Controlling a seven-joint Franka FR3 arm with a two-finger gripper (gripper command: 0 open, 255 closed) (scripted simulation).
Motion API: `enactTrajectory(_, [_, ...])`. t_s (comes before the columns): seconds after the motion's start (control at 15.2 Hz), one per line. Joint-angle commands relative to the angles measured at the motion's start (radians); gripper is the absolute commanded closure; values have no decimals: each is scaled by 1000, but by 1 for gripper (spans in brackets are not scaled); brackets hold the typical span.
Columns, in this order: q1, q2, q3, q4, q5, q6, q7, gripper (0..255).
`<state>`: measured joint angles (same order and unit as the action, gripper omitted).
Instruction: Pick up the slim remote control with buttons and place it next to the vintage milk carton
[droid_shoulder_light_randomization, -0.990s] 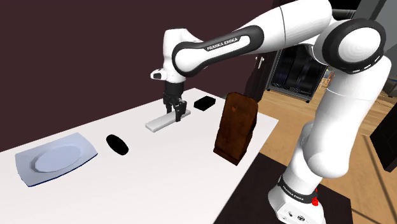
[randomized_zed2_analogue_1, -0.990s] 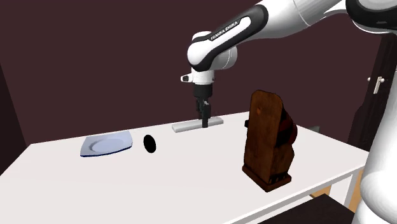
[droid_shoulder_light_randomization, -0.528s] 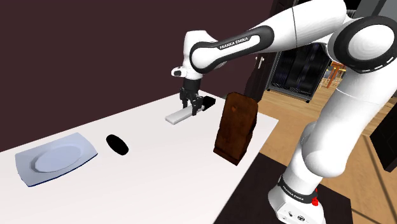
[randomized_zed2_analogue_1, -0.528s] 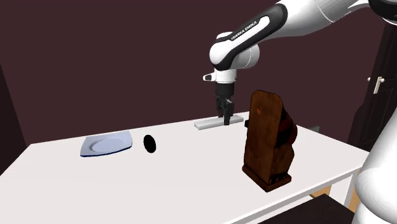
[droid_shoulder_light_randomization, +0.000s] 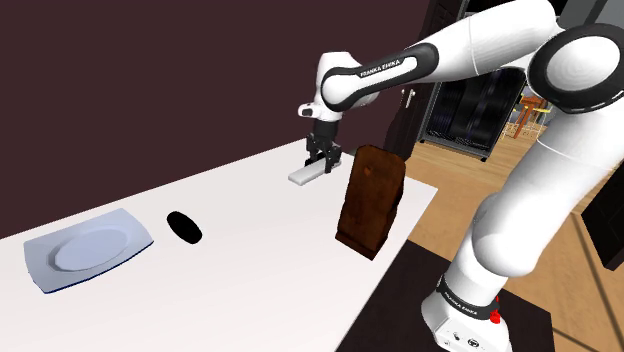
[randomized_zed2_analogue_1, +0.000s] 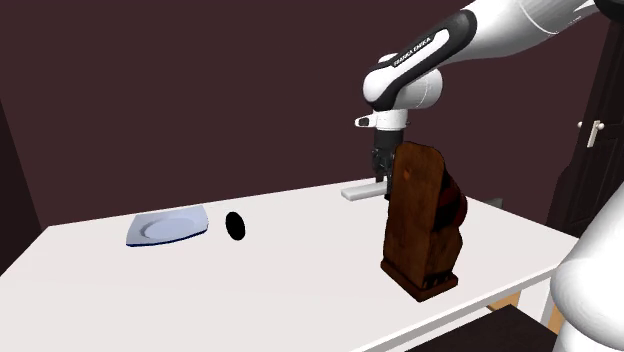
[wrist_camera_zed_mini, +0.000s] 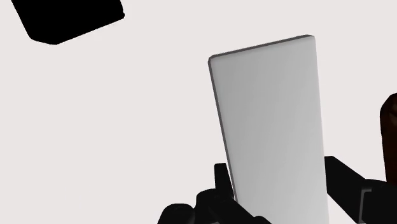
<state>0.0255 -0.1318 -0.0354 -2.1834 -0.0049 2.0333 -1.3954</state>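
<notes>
While the black gripper (droid_shoulder_light_randomization: 322, 160) pinches the middle part of the flat grey remote (droid_shoulder_light_randomization: 307, 175) tight between its two fingers, the remote sticks out just beside the tall brown carton (droid_shoulder_light_randomization: 370, 200), over the white table (droid_shoulder_light_randomization: 250, 285). A black disc (droid_shoulder_light_randomization: 183, 227) lies farther from the carton, and a pale plate (droid_shoulder_light_randomization: 85, 250) lies farther still.

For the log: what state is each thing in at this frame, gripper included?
gripper: shut on the remote.
remote: plain grey slab, clasped near the middle, near level; cannot tell whether it clears the table.
carton: brown, upright on the table, close beside the remote.
plate: flat on the table.
black oval thing: on the table, apart from the plate.
black block: lying on the table.
</notes>
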Motion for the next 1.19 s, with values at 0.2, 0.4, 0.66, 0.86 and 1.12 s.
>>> enactTrajectory(0.2, [-58,-7,-73,-5,-15,-1,-126,255])
enactTrajectory(0.4, [-92,0,-116,4,-21,-2,-199,255])
enactTrajectory(0.66, [-136,24,-173,31,-26,-5,-298,255])
enactTrajectory(0.86, [-169,52,-215,64,-25,-8,-374,255])
enactTrajectory(1.12, [-214,104,-267,123,-14,-16,-477,255])
